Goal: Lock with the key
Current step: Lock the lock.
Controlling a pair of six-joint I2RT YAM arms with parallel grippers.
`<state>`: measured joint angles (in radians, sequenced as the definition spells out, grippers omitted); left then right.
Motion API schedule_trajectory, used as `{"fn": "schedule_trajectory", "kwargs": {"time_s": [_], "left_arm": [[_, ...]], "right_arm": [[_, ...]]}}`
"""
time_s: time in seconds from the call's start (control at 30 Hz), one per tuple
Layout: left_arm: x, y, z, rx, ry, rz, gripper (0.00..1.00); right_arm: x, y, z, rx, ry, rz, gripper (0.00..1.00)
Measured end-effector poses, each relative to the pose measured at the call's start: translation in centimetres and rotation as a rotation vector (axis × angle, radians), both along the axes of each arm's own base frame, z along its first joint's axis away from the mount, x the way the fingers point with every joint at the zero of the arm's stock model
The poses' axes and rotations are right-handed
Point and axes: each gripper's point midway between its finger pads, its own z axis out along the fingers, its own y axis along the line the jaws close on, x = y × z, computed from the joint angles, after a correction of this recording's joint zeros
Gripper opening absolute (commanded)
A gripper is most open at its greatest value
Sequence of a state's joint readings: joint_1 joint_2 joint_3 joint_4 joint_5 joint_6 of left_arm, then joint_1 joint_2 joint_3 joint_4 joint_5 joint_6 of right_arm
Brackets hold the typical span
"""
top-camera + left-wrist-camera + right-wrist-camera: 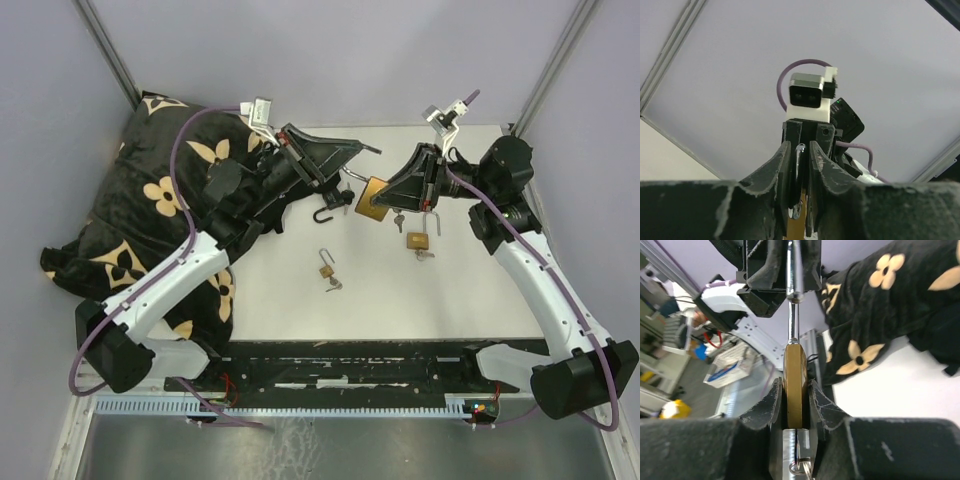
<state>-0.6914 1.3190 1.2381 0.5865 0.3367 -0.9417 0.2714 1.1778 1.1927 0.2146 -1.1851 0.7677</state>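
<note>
A large brass padlock (370, 203) hangs in the air over the white table, held between both arms. My right gripper (390, 195) is shut on the brass body (794, 375), with a finger flat against each face. The key (398, 220) sticks out of the lock's underside, and its ring (802, 471) dangles between my right fingers. The steel shackle (794, 315) runs up into my left gripper (352, 168). In the left wrist view the shackle (799, 155) sits between the closed-in fingers (784, 165), a thin dark slit beside it.
Two small brass padlocks (327, 270) (418, 241) lie on the white table (280, 300), each with a key beside it. A black padlock with an open shackle lies near the left arm. A black cushion with beige flowers (150, 200) fills the left side.
</note>
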Motion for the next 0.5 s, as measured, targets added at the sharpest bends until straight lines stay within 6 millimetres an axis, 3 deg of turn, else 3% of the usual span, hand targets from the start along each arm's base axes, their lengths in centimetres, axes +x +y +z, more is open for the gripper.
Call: {"fn": "schedule_trajectory", "kwargs": {"time_s": [0.13,0.33,0.5], "left_arm": [[-1.2,1.1,-0.3,0.034,-0.076,0.032,0.36],[-3.6,3.1,0.2,0.084,-0.239,0.049,0.36],[-6.0,3.1,-0.8,0.162,-0.383,-0.017,0.36]], "right_arm": [[-1.2,0.0,-0.2,-0.003,0.175,0.05,0.02],[-1.8,0.1,-0.6,-0.015,0.372,0.103,0.02],[-1.5,0.1,-2.0,-0.061,0.449,0.094,0.02]]}}
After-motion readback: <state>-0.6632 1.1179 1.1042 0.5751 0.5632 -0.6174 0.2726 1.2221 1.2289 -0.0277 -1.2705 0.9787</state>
